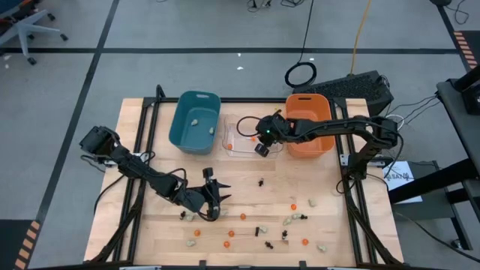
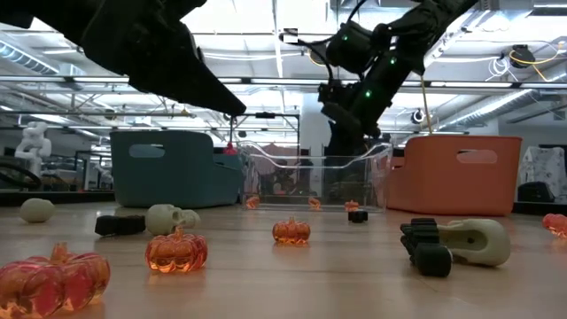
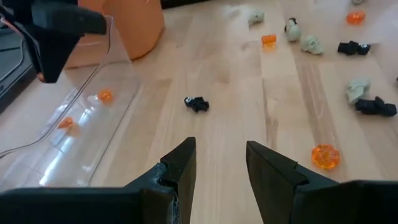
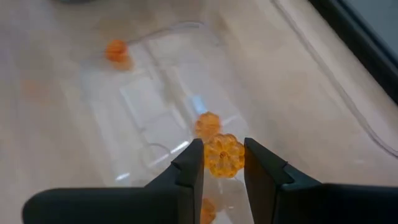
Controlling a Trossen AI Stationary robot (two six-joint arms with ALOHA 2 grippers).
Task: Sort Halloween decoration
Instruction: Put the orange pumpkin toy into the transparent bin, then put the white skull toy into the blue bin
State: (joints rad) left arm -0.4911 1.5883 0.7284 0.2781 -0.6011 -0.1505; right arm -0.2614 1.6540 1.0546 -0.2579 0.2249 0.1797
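My right pincer is clamped on a ribbed, translucent orange pumpkin above the clear bin; my left pincer is apart.

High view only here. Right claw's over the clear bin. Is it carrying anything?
Observer: Yes. The right wrist view shows an orange pumpkin pinched between the right claw's fingers, above the clear bin.
Operator: Left claw?
Observer: The left claw is open and empty; bare wood shows through the gap.
Operator: Anything lying in the clear bin?
Observer: At least two loose pumpkins lie on its floor.
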